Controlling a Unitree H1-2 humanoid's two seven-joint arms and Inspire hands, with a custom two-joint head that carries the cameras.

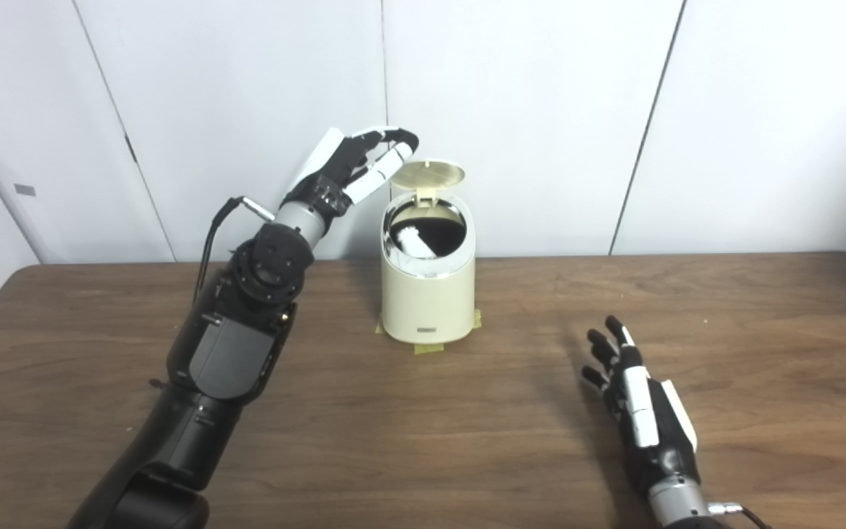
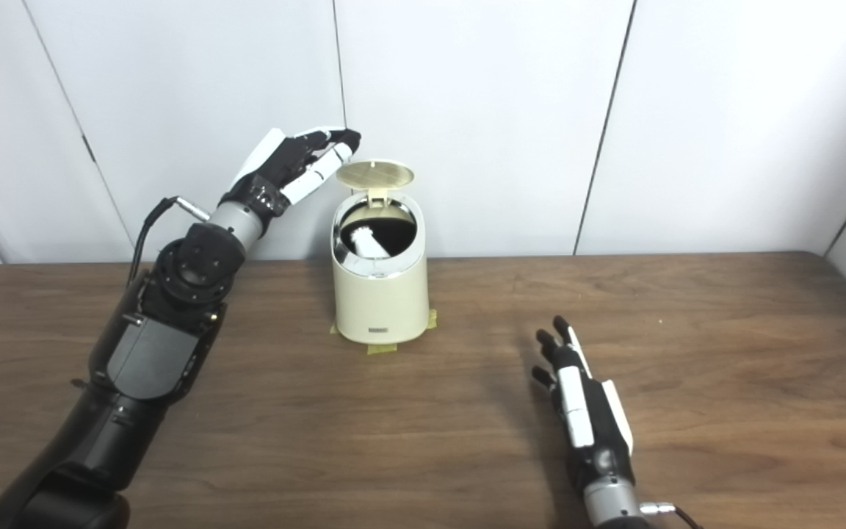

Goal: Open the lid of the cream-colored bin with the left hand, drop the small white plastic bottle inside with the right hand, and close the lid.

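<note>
Reaching for a Raised Lid

Hovering at the lid's (image 1: 429, 175) left edge, the left hand (image 1: 353, 167) holds its fingers loosely curled, grasping nothing. Centre, the cream-colored bin (image 1: 427, 294) stands open on the wooden table (image 1: 761, 330), the small white plastic bottle (image 1: 414, 242) lying tilted inside. Right hand (image 1: 640, 400) hovers above the table, fingers spread.

Matt plastic bin (image 1: 427, 297), wood-grain table (image 1: 467, 441)

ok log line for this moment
lid: up | bottle: inside bin | left robot hand: open beside lid | right robot hand: open, empty
</note>
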